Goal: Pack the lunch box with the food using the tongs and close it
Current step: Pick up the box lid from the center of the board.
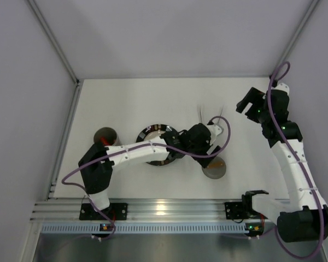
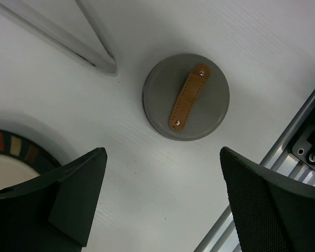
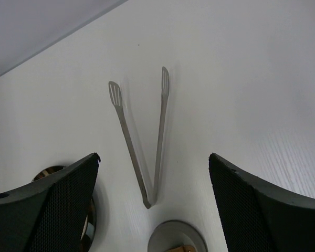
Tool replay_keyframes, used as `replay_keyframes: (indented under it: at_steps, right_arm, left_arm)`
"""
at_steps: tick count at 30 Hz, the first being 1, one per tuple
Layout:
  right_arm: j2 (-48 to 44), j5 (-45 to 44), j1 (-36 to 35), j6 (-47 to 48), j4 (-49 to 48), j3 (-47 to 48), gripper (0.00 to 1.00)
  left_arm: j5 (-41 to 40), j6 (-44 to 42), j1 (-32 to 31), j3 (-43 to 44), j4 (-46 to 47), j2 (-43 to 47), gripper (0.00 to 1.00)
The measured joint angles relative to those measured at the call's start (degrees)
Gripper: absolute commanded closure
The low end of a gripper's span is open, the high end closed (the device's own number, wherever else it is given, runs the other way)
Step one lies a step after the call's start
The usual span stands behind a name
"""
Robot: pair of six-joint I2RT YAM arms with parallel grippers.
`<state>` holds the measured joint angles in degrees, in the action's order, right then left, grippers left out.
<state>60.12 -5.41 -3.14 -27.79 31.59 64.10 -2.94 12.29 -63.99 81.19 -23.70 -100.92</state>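
The lunch box's round grey lid [image 2: 186,97], with its orange-brown handle, lies flat on the table. My left gripper [image 2: 163,152] hovers open just above and beside it, holding nothing; from above it [image 1: 209,155] stands over the lid [image 1: 214,169]. The silver tongs [image 3: 147,142] lie in a narrow V on the table beyond the lid [image 3: 177,237]. My right gripper [image 3: 154,156] is open and empty, raised at the far right [image 1: 246,105]. The lunch box [image 1: 105,135] stands lidless at the left, a red bit at its rim. I see no other food.
A round black-rimmed plate [image 1: 153,131] with a beige centre sits mid-table, mostly under my left arm; its rim [image 2: 10,146] shows beside my left finger. An aluminium rail [image 2: 299,131] runs along the near table edge. White walls close in the table on three sides.
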Motion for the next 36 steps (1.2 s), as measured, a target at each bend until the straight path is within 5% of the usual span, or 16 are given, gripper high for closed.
replay_keyframes:
  at_steps: [14, 25, 36]
  right_arm:
    - [-0.17, 2.54, 0.33, 0.48, 1.03, -1.86, 0.24]
    - [-1.25, 2.58, 1.18, 1.27, 1.22, -2.73, 0.25]
    - [-1.40, 3.41, 1.18, 1.68, 1.11, -3.82, 0.27]
  left_arm:
    - [5.92, -4.42, -1.75, 2.80, 10.08, -10.10, 0.21]
    - [3.82, -7.63, -4.57, 7.78, 11.23, -17.92, 0.42]
    - [0.00, -8.22, -5.01, 8.00, 10.97, -19.63, 0.49]
